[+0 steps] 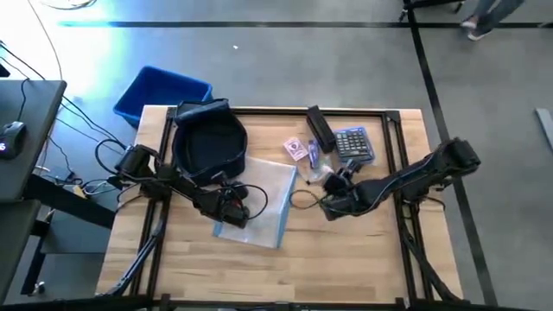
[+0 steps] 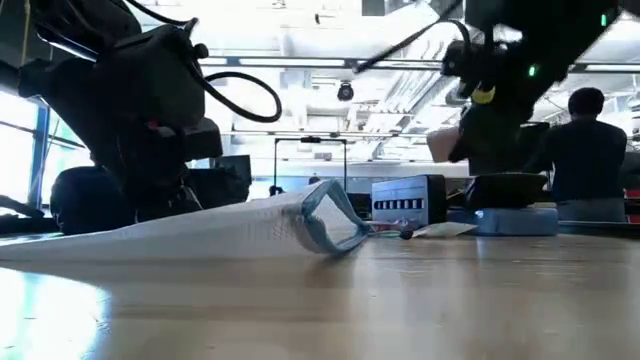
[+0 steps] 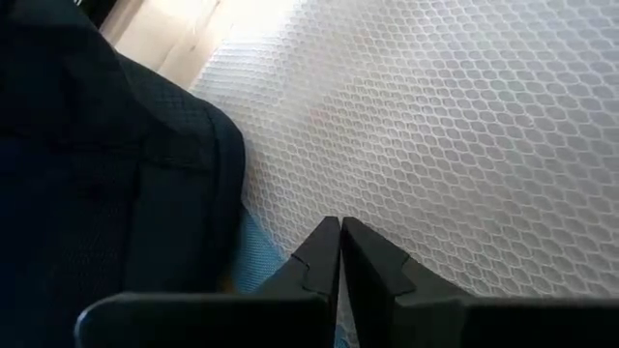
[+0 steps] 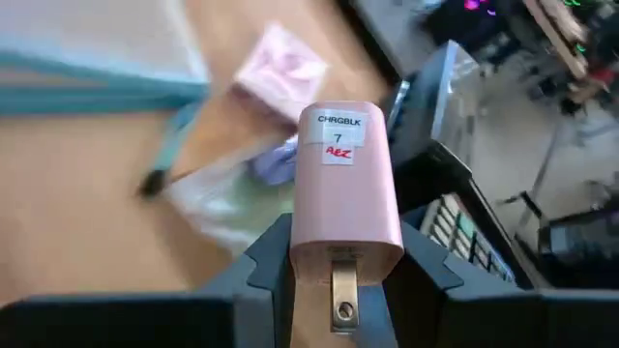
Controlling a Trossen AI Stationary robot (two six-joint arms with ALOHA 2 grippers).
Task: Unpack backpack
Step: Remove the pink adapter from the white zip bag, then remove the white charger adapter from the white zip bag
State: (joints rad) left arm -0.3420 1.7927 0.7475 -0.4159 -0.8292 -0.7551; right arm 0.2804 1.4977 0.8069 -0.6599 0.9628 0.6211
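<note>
Wood tabletop (image 1: 346,259) on black frame, grey floor around, blue bin (image 1: 162,92) off the far-left corner. Backpack (image 1: 209,142) at far left of the table, lying open, dark navy, just beside the clear mesh pouch (image 1: 263,203) with blue edging. Left gripper (image 3: 339,253) down on the near-left corner of that pouch, fingers pressed together, nothing visible between them; backpack fabric right alongside in the wrist view. Right gripper (image 4: 338,266) over the table right of centre, clamped on a pink charger block (image 4: 345,184), plug prongs pointing back at the wrist, white label on its front end. Beyond it: pink card packet (image 1: 296,149), calculator (image 1: 354,142), long black object (image 1: 320,130), small clear bag with something purple (image 4: 276,159), all grouped at far centre-right. Low view: pouch edge curled up mid-table, person seated in the room behind at right (image 2: 590,150).
</note>
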